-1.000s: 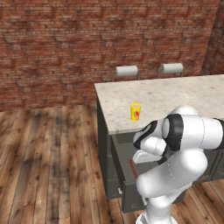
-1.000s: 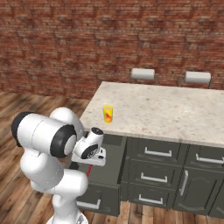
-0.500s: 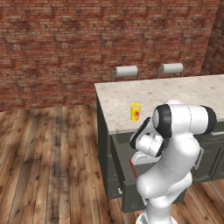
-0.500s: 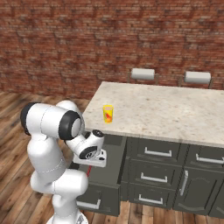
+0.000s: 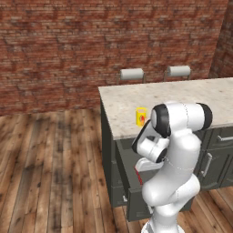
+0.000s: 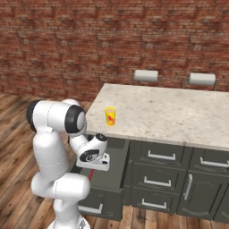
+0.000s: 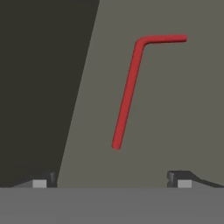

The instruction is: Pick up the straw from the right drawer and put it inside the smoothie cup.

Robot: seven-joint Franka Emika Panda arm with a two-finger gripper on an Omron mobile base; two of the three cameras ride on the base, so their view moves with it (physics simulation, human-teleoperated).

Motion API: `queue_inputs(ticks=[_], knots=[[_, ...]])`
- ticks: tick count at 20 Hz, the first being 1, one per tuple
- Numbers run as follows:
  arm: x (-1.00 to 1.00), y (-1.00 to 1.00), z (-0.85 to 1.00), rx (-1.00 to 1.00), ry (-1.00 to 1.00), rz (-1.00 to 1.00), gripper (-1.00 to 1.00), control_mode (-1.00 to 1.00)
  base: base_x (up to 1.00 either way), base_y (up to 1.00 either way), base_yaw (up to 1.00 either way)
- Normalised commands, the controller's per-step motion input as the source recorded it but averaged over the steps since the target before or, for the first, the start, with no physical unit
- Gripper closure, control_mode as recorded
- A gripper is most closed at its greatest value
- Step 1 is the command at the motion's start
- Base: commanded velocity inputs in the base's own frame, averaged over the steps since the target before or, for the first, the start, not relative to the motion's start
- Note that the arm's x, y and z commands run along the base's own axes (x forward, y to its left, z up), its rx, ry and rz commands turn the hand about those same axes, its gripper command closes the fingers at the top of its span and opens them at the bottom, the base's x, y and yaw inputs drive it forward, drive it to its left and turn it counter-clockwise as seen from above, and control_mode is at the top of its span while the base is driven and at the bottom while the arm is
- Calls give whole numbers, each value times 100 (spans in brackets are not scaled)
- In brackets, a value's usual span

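One red straw lies flat on the right drawer floor; the gripper hangs above it, fingers spread wide, while the smoothie cup stands on the counter

Straw lying in the pulled-out drawer, cup standing on the counter above

The straw is lying flat on the floor of the right drawer, beside the drawer's wall, with the gripper hanging just over it, fingertips set wide and apart from it. The drawer is sticking out from the cabinet front under the counter. The smoothie cup is standing upright near the counter's edge, above and behind the drawer.
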Motion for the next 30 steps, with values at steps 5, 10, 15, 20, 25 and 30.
queue_inputs(ticks=[5,10,15,20,25,30], knots=[[20,0,-10,0,0,0,-100,-100,0,0,0],[16,0,-12,0,0,0,-100,-100,0,0,0],[17,0,-14,0,0,0,-100,-100,0,0,0],[15,0,-18,0,0,0,-100,-100,0,0,0],[13,0,-20,0,0,0,-100,-100,0,0,0],[10,0,-25,0,0,0,-100,-100,0,0,0]])
